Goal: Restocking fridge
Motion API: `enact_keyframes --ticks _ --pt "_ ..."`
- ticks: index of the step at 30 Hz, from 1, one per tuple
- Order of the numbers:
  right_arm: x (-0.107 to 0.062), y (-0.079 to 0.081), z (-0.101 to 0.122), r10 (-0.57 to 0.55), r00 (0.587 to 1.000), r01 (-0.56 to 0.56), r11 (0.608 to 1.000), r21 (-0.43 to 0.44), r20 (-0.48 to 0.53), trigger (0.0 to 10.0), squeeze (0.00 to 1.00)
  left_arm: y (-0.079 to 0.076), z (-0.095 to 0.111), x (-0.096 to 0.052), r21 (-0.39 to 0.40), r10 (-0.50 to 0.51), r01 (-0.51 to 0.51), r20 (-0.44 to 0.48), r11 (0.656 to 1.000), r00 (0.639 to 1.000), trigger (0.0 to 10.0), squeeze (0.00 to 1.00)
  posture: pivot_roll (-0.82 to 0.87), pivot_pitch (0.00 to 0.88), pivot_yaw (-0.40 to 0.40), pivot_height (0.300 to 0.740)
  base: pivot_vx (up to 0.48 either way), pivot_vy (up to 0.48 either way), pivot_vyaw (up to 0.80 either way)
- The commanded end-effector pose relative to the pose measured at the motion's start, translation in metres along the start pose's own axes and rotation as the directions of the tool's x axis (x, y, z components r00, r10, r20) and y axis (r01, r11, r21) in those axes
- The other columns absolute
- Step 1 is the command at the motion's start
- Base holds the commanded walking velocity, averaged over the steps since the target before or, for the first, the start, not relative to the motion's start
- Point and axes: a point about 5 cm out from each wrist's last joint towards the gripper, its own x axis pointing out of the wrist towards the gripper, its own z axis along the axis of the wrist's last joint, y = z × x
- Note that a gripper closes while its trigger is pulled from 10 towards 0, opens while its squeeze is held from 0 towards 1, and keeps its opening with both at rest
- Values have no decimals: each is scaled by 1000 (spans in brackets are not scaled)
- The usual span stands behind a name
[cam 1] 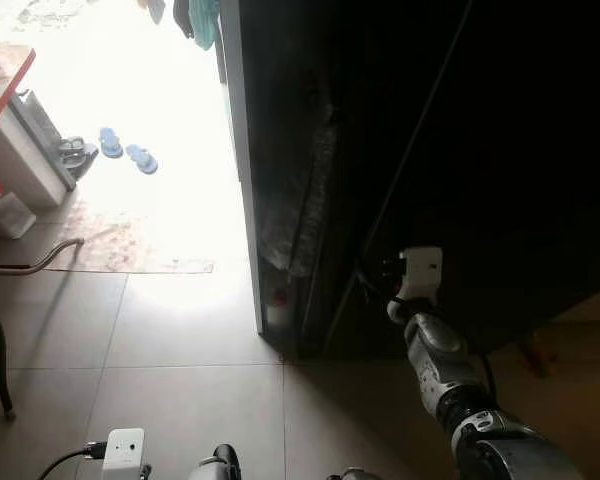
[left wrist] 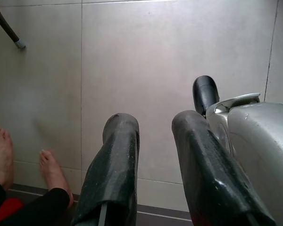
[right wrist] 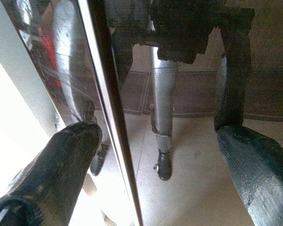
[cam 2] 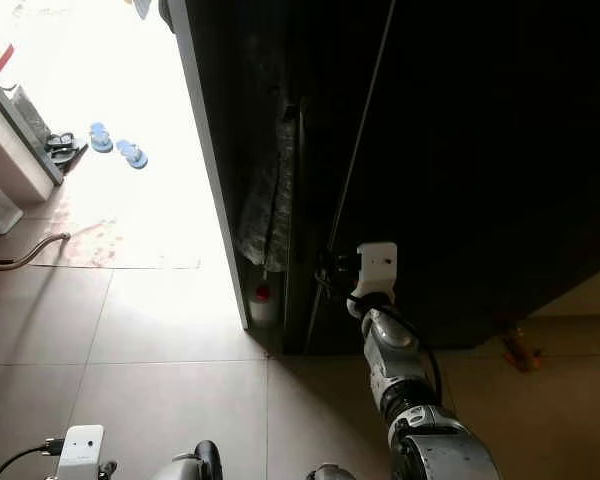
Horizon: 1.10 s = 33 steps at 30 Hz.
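The fridge door (right wrist: 114,94) is not yet opened and nothing is stocked: the right pincer (right wrist: 155,155) is spread apart around its edge, while the left pincer (left wrist: 153,160) is held apart over the floor (left wrist: 132,56).

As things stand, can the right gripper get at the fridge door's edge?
Probably yes: the right gripper, fingers open, is already up against the dark fridge door, straddling its vertical edge, with nothing between them.

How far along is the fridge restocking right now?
Barely started. Nothing looks stocked yet, and neither gripper carries any item. In hand: the right gripper is open at the dark fridge, its fingers straddling the door's edge, seemingly to pull it open. The left gripper hangs open over the floor tiles. Still left: opening the door and loading items.
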Motion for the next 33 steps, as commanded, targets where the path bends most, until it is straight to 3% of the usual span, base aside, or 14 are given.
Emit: enact_keyframes --ticks 1,9,32,33 --pt "17 16 32 75 992 -73 997 -24 97 10000 0 2 -9 -3 13 8 -8 -25 1000 1000 10000 0 -12 194 -47 740 0 0 0" --pt "28 34 46 111 988 -113 994 6 107 10000 0 1 -9 -3 10 12 -11 -15 1000 1000 10000 0 7 186 -49 740 0 0 0" --pt "31 39 47 125 988 -126 992 8 89 10000 0 0 -9 -3 7 12 -12 -12 1000 1000 10000 0 26 187 -64 740 0 0 0" --pt "24 29 30 94 995 -94 996 3 37 10000 0 -1 -10 -4 4 8 -8 -12 1000 1000 10000 0 6 199 -67 740 0 0 0"
